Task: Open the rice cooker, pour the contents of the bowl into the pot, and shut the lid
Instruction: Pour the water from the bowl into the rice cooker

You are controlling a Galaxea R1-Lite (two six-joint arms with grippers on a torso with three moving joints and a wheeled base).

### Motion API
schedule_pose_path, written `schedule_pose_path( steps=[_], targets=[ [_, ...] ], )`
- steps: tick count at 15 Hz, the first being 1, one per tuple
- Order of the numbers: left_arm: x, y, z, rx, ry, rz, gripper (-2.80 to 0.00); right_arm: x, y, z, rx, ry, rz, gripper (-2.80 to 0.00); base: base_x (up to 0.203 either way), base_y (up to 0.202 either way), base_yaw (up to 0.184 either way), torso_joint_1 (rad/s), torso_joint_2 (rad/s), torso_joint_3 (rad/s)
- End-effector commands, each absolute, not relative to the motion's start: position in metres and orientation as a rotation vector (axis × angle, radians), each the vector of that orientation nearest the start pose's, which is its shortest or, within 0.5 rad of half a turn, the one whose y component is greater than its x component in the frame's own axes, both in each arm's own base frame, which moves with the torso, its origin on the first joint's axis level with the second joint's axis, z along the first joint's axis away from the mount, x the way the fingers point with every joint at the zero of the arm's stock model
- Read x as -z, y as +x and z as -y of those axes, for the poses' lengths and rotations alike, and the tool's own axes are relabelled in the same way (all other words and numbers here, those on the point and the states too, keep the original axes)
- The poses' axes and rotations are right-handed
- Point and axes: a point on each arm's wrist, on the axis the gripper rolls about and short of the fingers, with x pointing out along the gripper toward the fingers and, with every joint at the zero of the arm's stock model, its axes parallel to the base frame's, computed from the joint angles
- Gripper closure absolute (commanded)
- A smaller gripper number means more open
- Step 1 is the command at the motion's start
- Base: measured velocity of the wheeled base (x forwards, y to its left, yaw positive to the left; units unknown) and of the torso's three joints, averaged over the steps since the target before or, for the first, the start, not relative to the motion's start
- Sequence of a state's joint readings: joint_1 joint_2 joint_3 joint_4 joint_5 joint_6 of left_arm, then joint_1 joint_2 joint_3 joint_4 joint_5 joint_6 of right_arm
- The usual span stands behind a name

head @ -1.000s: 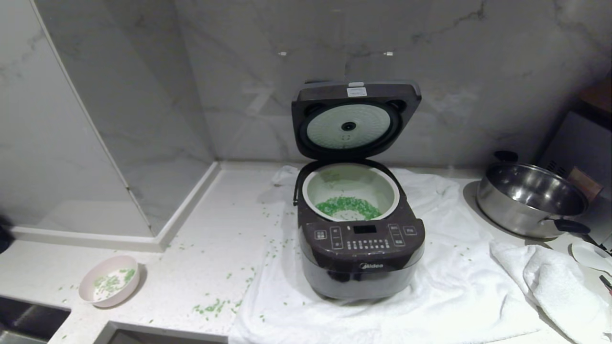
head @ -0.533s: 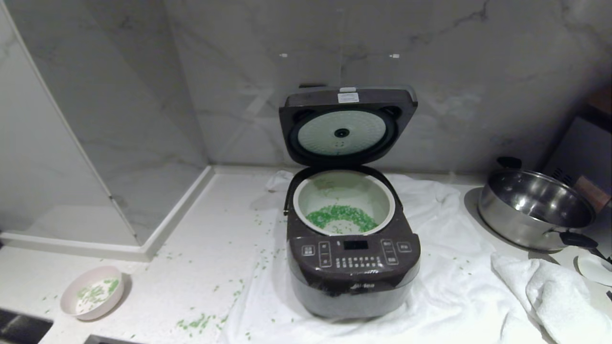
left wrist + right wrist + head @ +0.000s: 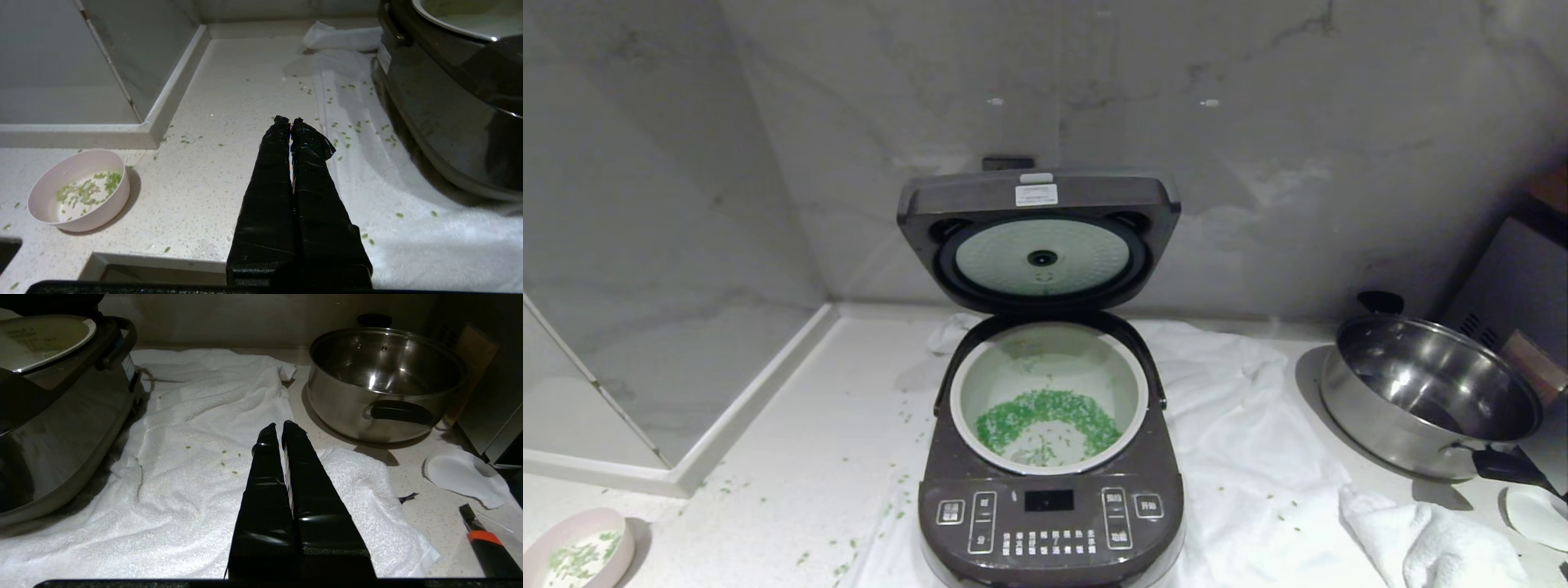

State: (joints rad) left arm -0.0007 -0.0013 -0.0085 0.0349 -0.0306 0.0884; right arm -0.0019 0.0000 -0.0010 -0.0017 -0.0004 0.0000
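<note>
The dark rice cooker (image 3: 1049,523) stands on a white towel with its lid (image 3: 1039,237) swung up against the wall. Inside, the pale pot (image 3: 980,367) holds a ring of green contents (image 3: 1013,412). The pink bowl (image 3: 572,523) sits on the counter far to the cooker's left, upright, with some green bits in it; the left wrist view shows the bowl (image 3: 43,196) too. My left gripper (image 3: 288,120) is shut and empty above the counter, between bowl and cooker (image 3: 449,106). My right gripper (image 3: 278,425) is shut and empty over the towel, right of the cooker (image 3: 53,428).
Green grains lie scattered on the counter (image 3: 809,457) and on the white towel (image 3: 1258,457). A steel pan (image 3: 1421,400) with black handles stands at the right, a crumpled towel (image 3: 1429,547) before it. A knife (image 3: 484,543) lies at the counter's right edge. A glass partition (image 3: 645,286) bounds the left.
The whole head view has shifted: the cooker now sits lower, closer and further left, and the bowl has slid to the bottom-left corner. The things themselves have not moved.
</note>
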Motion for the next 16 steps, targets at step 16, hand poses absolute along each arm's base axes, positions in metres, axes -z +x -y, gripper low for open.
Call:
schedule_pose_path(
  steps=[16],
  targets=[
    [-0.0756, -0.0235, 0.0006, 0.029, 0.06, -0.006, 0.0, -0.0752, -0.0226, 0.0, 0.003, 0.005, -0.002, 0.0, 0.0, 0.0, 0.0, 0.0, 0.0, 0.0]
  ],
)
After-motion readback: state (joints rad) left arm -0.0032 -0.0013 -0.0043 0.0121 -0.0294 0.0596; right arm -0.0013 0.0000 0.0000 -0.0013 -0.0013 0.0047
